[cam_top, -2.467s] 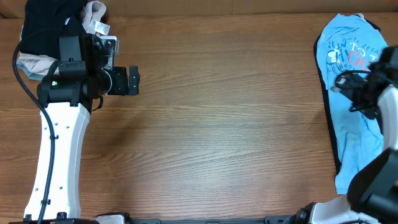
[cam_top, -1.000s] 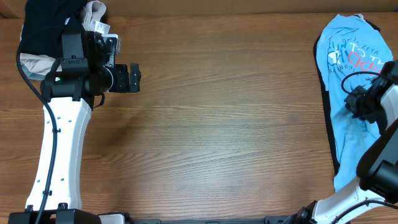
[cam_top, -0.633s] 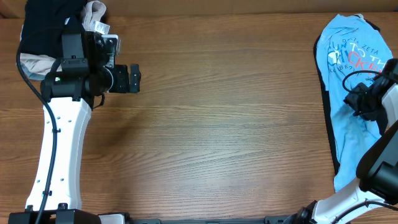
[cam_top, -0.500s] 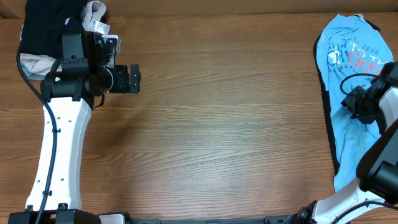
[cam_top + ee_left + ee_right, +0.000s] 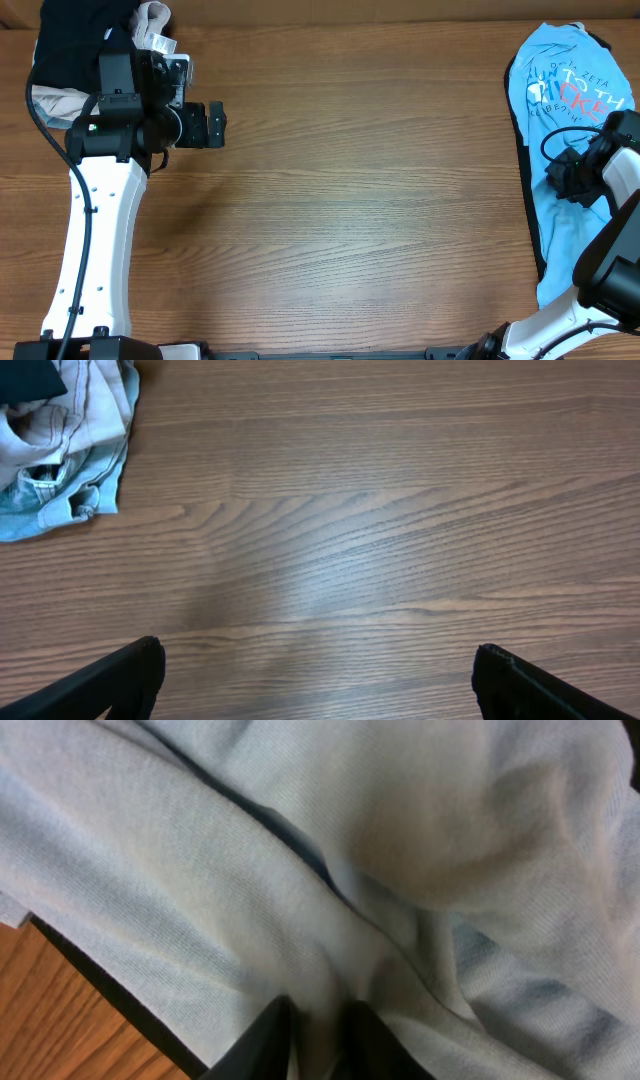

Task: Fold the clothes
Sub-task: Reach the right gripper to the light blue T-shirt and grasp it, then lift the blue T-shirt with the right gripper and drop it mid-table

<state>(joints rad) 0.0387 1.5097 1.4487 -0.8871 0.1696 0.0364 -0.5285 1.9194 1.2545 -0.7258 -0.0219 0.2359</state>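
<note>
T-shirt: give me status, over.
Left jaws open, empty, over bare table. Right jaws part open around T-shirt fabric; shirt unfolded at table's right edge. Black garment lies under it.

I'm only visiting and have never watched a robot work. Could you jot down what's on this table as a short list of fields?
Surface: wooden table
Shirt to fold: light blue T-shirt, lying at the right edge, with a black garment showing beneath it
Right gripper: part open, around the T-shirt's fabric
Left gripper: open, holding nothing, over bare wood
Other clothes: black and beige bundle, far left corner
</note>
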